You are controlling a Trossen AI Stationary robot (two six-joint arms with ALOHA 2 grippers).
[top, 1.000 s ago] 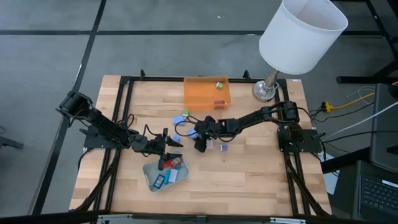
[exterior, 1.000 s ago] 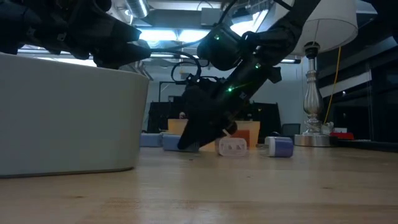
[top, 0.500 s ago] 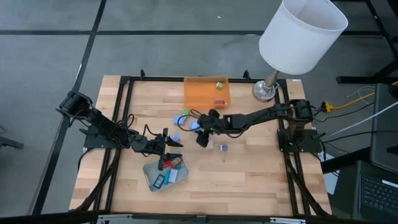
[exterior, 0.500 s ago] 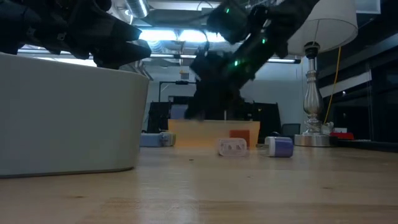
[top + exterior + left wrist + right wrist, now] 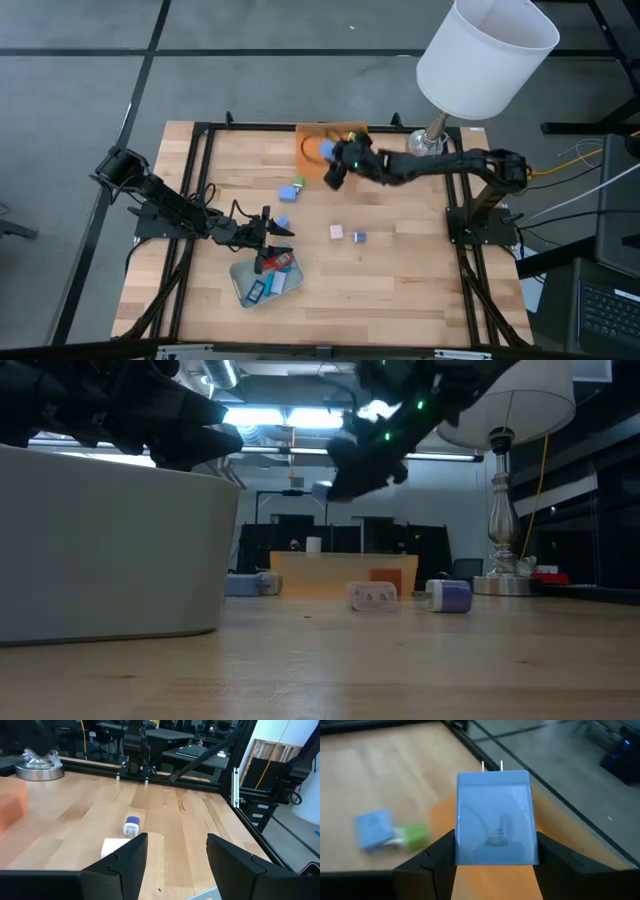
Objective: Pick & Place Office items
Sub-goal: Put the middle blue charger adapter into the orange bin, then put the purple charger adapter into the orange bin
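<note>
Right gripper is up over the orange tray, arm stretched flat across the table from the lamp side, fingers clamped on a blue block with two metal prongs at its far end. Loose on the wood I count five pieces: a blue and green pair touching, another blue, a pink block, a purple one just beside it. A green piece sits in the orange tray, partly hidden by the arm. Left gripper hangs by the grey tray, arm bent low, fingers apart and empty. That tray holds a red flat and two blue pieces, hard to separate
</note>
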